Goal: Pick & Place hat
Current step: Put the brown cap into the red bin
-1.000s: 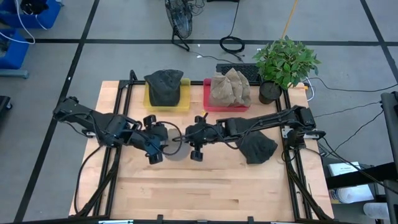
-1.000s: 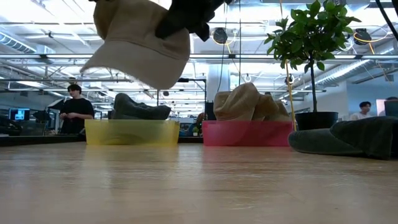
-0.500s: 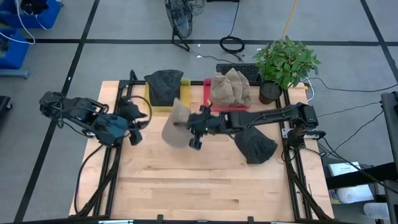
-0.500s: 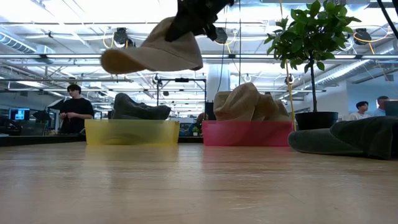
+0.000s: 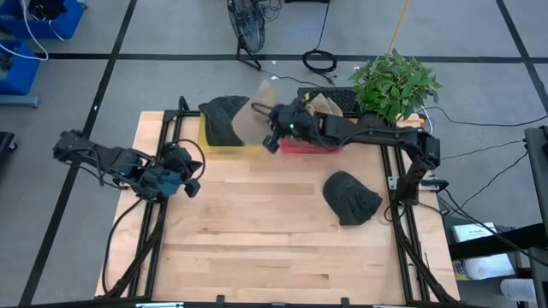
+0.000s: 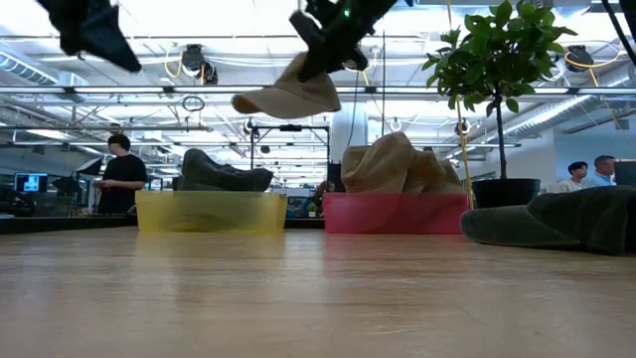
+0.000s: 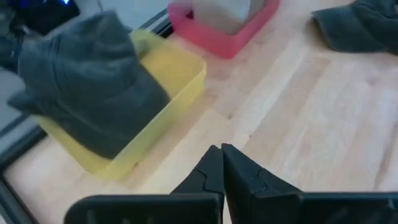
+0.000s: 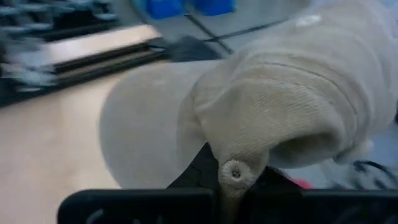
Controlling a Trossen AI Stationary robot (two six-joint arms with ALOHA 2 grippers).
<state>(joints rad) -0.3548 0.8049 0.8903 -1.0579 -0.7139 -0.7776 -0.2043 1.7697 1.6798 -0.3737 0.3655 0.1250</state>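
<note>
A tan hat [image 5: 251,122] hangs in the air above the gap between the yellow bin [image 5: 250,147] and the red bin [image 5: 295,147] at the table's far side, with my right gripper [image 5: 271,130] shut on it. The low view shows the tan hat [image 6: 293,97] well above the bins. Dark hats [image 5: 221,118] fill the yellow bin and tan hats [image 5: 324,115] the red one. Another dark hat [image 5: 351,197] lies on the table at the right. My left gripper [image 5: 192,183] is shut and holds nothing, at the table's left; its fingertips [image 7: 222,163] meet above bare wood. My right gripper pinches the tan hat's crown, bunched, right by its top button [image 8: 235,171], between its two fingers. The fingers come from the table's right. The hat hangs clear of everything, its brim [image 6: 254,102] pointing toward the table's left.
A potted plant [image 5: 390,85] stands at the far right corner. Black rails [image 5: 163,137] run along the table's left and right sides. The table's near half [image 5: 282,248] is bare wood. People show in the room beyond the table.
My right gripper has carried the tan hat from over the table's middle toward the far edge, to above the bins; the hat has turned and now hangs with its brim leftward. My left gripper has drawn back from the hat toward the table's left edge.
</note>
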